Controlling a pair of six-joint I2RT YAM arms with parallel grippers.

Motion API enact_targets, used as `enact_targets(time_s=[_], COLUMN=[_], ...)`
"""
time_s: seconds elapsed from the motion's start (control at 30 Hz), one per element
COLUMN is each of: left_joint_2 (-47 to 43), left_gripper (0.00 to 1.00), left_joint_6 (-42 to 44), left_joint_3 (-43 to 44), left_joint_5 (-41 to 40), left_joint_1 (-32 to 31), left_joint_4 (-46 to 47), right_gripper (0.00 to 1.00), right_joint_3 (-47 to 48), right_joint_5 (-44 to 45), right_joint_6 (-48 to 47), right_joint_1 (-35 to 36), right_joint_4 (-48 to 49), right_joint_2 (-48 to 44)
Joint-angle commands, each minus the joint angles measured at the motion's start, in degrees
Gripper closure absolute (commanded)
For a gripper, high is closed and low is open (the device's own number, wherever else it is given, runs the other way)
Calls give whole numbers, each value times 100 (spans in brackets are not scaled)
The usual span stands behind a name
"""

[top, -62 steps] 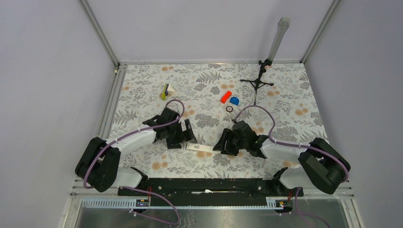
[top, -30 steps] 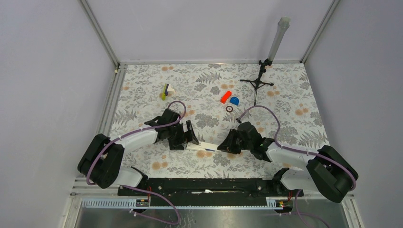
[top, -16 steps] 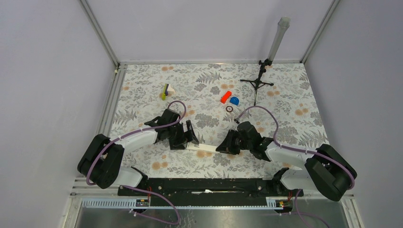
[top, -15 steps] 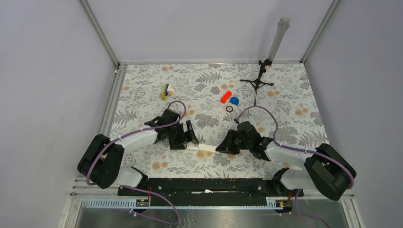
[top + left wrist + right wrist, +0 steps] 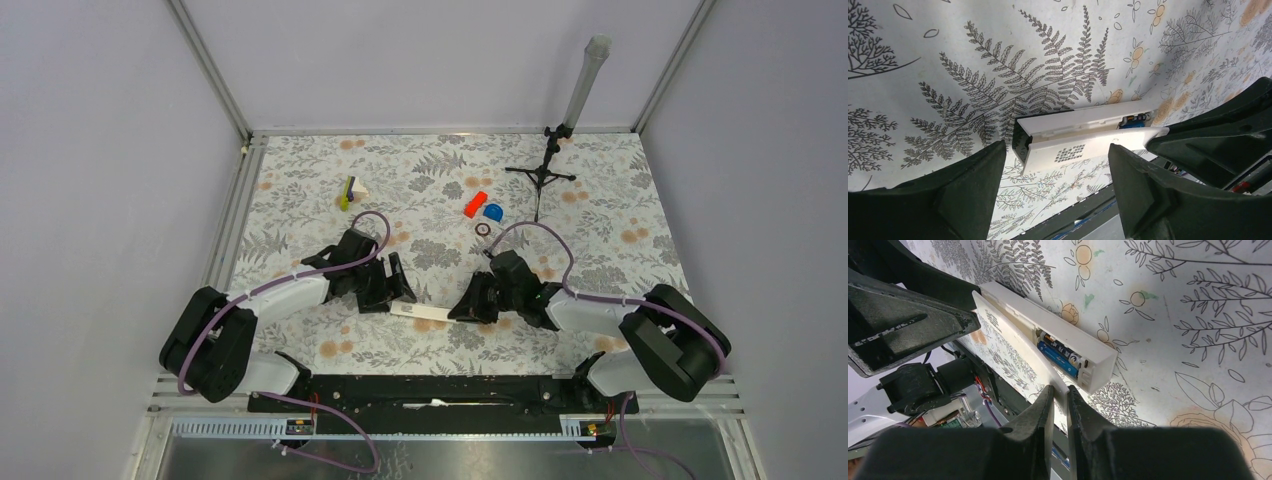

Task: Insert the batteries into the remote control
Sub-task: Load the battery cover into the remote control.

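Lying side by side in the recess at the remote's right end, the batteries (image 5: 1060, 354) looked seated, blue with dark and white tips. The remote (image 5: 1048, 325) lay flat on the table (image 5: 600, 200), near the middle, between the two grippers. It was likely light, stiff and smooth, apt to skid if pushed from one side. The safest hold seemed to be across its long edges toward the dark left end, away from the open recess. The cover (image 5: 1088, 145), a thin strip with a dotted dark patch, leaned along the remote's near edge, not yet closed over the batteries. Being so thin, it would probably flex or slip under a hard pinch. The right gripper (image 5: 1059, 390) had its fingers almost together, nipping the cover's right end. The left gripper (image 5: 1055, 152) was spread wide and held nothing, with a finger on either side of the remote's left end and no clear contact.
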Motion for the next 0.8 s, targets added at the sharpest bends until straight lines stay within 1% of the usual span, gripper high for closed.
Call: enact_targets(time_s=[0.0,0.17,0.3,0.43,0.63,0.7,0.77], left_joint_2=[-149,-184,-175,-166,-156,-128,-87], left_gripper=[23,23,24,24,25,27,31], left_joint_6=[85,167,205,205,198,205,218], left_joint_3=[-4,25,62,66,38,25,18], left_joint_5=[-84,-174,-198,-205,-213,-227,-226], left_joint_1=[-6,-7,-7,-1,-6,-7,-6], left_joint_4=[26,-102,-142,-142,-124,-120,-124], right_gripper=[100,100,100,100,100,100,100], right_joint_3=[182,137,258,420,548,638,735], right_joint_5=[291,522,665,657,571,564,562], right_joint_6=[-34,83,53,-111,-242,-302,-355], right_joint_1=[-15,-20,-23,-21,-27,-28,-23], right_joint_4=[-407,-544,-932,-1313,-1415,-1472,-1517], right_joint_2=[-47,-291,-301,-189,65,213,340])
